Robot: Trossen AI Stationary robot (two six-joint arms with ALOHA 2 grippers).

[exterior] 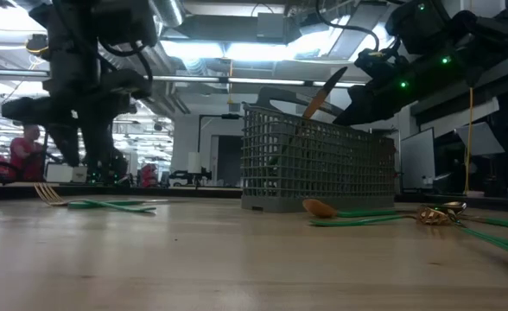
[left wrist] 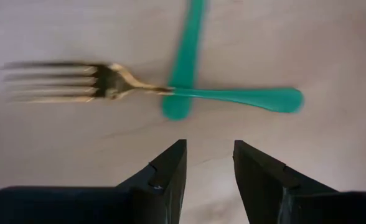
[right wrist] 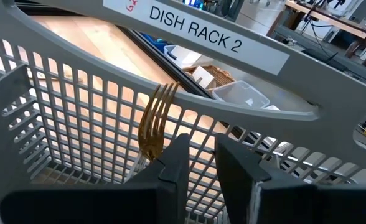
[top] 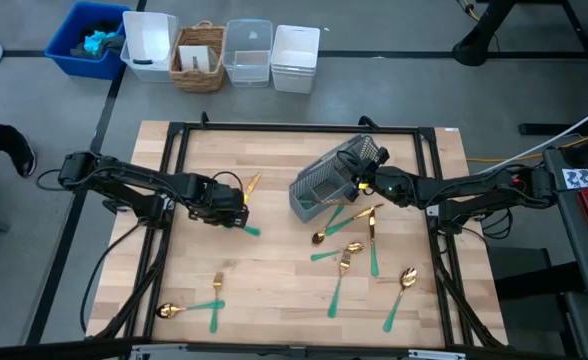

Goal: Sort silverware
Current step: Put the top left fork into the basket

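1. Near the table's left front corner lie one gold-headed spoon point(top: 168, 311) and one gold-tined fork with a slim teal handle point(top: 215, 296), their handles crossing.
2. The left gripper point(top: 238, 206) hovers left of centre, fingers point(left wrist: 165, 180) slightly parted and holding nothing; one fork point(left wrist: 139, 92) and a second teal handle point(left wrist: 184, 61) lie crossed just beyond them.
3. The grey mesh rectangular caddy point(top: 329, 180) sits right of centre, tilted.
4. The right gripper point(top: 366, 182) reaches into the caddy; one gold fork point(right wrist: 154, 121) stands inside, just beyond its narrowly parted fingers point(right wrist: 172, 167); whether they grip it, I cannot tell.
5. In front of the caddy, about six teal-handled pieces point(top: 354, 250) lie scattered, spoons, knives and a fork, several overlapping.
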